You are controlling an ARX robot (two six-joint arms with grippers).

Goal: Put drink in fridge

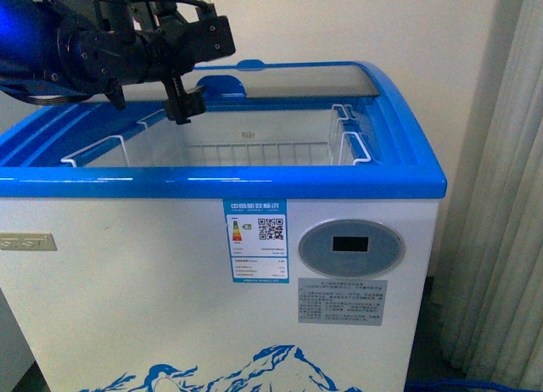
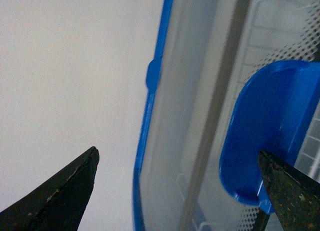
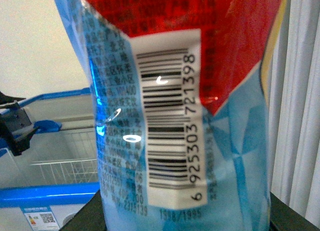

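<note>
The fridge (image 1: pixel 254 184) is a white chest cooler with a blue rim, an oval grey control panel (image 1: pixel 350 248) and a blue mountain picture low on its front. Its glass lid (image 1: pixel 297 80) is slid toward the back, so the front is open onto white wire baskets (image 1: pixel 246 150). My left gripper (image 1: pixel 182 103) is open and empty, hanging over the opening by the lid's blue handle (image 1: pixel 222 85); the handle also shows in the left wrist view (image 2: pixel 265 126). My right gripper (image 3: pixel 185 216) is shut on the drink bottle (image 3: pixel 180 116), blue and red with a barcode label. The right arm is out of the front view.
A white wall stands behind the fridge. Grey-white curtains (image 1: pixel 501 222) hang close to its right side. An energy label with a QR code (image 1: pixel 255 239) is stuck on the fridge front. In the right wrist view the fridge (image 3: pixel 45 196) lies beyond the bottle.
</note>
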